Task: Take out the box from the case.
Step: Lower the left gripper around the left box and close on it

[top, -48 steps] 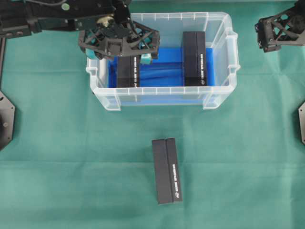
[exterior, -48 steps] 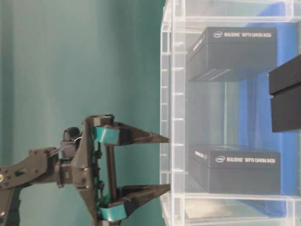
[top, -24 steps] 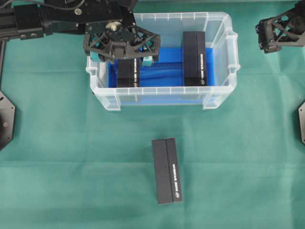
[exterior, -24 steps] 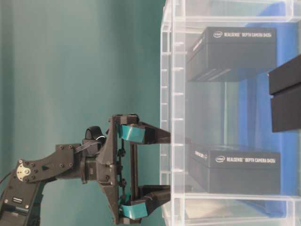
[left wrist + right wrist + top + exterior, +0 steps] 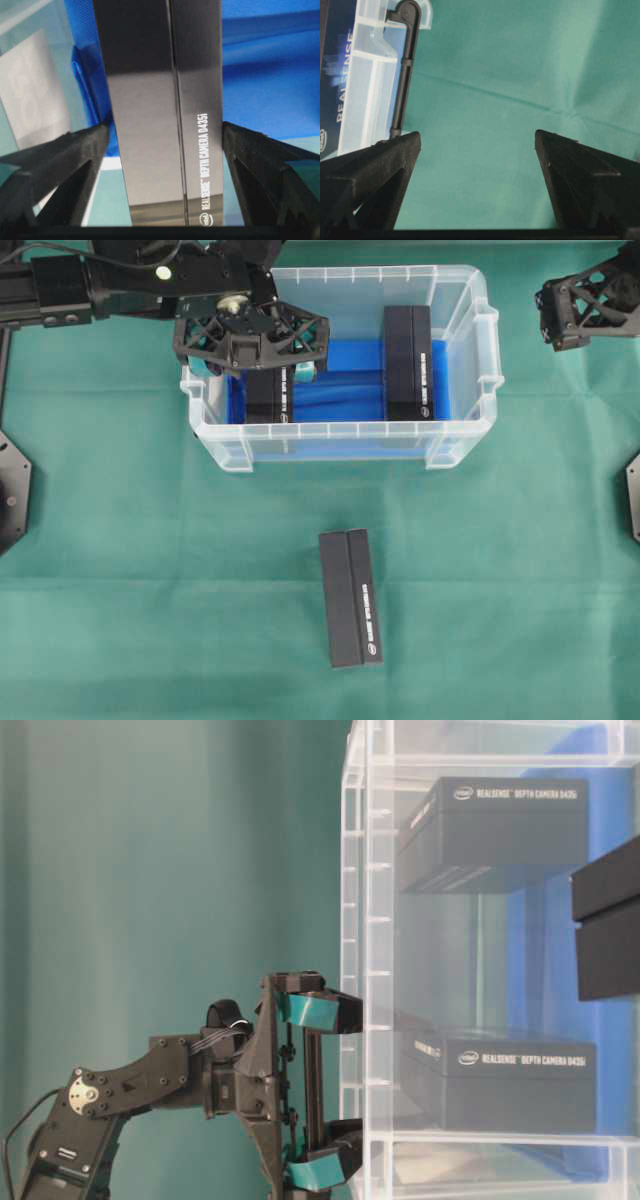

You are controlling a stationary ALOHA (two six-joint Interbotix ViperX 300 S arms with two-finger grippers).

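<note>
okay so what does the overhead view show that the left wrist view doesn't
Only the overhead view shows the whole case, a second black box standing inside it on the right, a third box lying on the green cloth in front, and the right gripper parked open off to the side.

Only the left wrist view shows the left gripper's fingers straddling the left box, and the box's printed label up close.

Both show the left box, the blue sheet and the open left gripper.

Overhead looked straight down on the case (image 5: 340, 280); table-level sat close at its wall, sharing the left box (image 5: 500, 1080); wrist cams faced down.
</note>
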